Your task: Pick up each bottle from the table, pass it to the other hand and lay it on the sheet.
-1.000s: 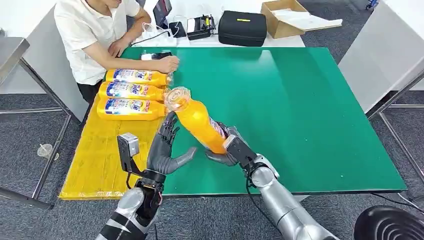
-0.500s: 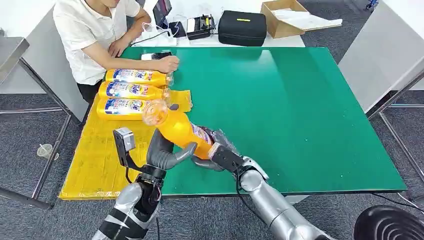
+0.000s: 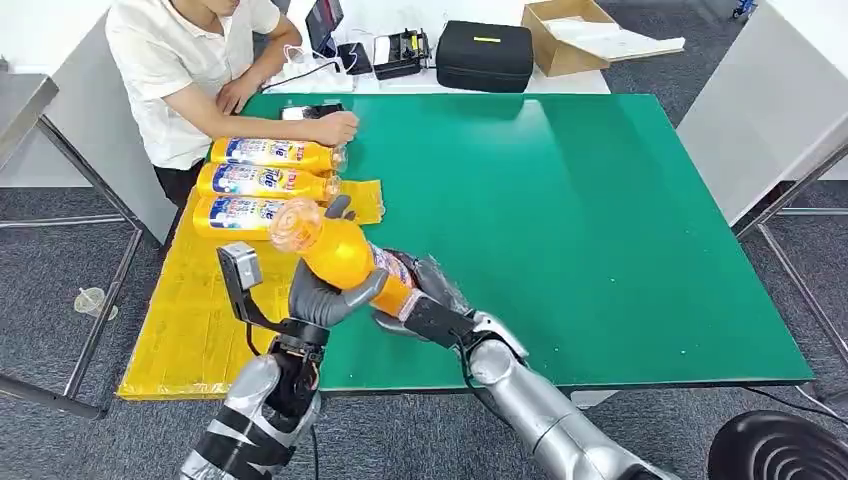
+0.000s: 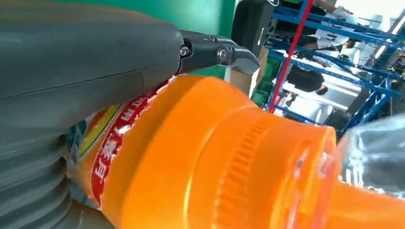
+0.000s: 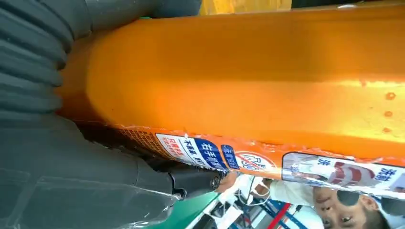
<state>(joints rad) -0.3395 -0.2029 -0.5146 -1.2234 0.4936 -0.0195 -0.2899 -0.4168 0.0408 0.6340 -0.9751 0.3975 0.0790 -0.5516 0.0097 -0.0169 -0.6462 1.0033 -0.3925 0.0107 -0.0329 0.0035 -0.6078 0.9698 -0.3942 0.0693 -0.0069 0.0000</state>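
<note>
An orange bottle [image 3: 345, 255] with a clear cap [image 3: 297, 225] hangs tilted over the near left part of the green table [image 3: 600, 220], cap toward the yellow sheet [image 3: 195, 320]. My right hand [image 3: 420, 297] grips its base end. My left hand [image 3: 325, 292] is open around its middle, thumb across the front and fingers behind. In the left wrist view the bottle [image 4: 215, 157] lies against the thumb [image 4: 86, 52]. The right wrist view has its labelled body [image 5: 248, 90] pressed into my hand [image 5: 71, 171]. Three more orange bottles [image 3: 262, 182] lie side by side on the sheet's far end.
A person in a white shirt [image 3: 180, 60] sits at the far left corner, one hand [image 3: 336, 127] resting on the table by the farthest bottle. A black case [image 3: 485, 55], a cardboard box [image 3: 572, 35] and small devices stand behind the table.
My right hand has carried the bottle left and nearer to me, toward the sheet. My left hand, still open, is now around the bottle's middle.
</note>
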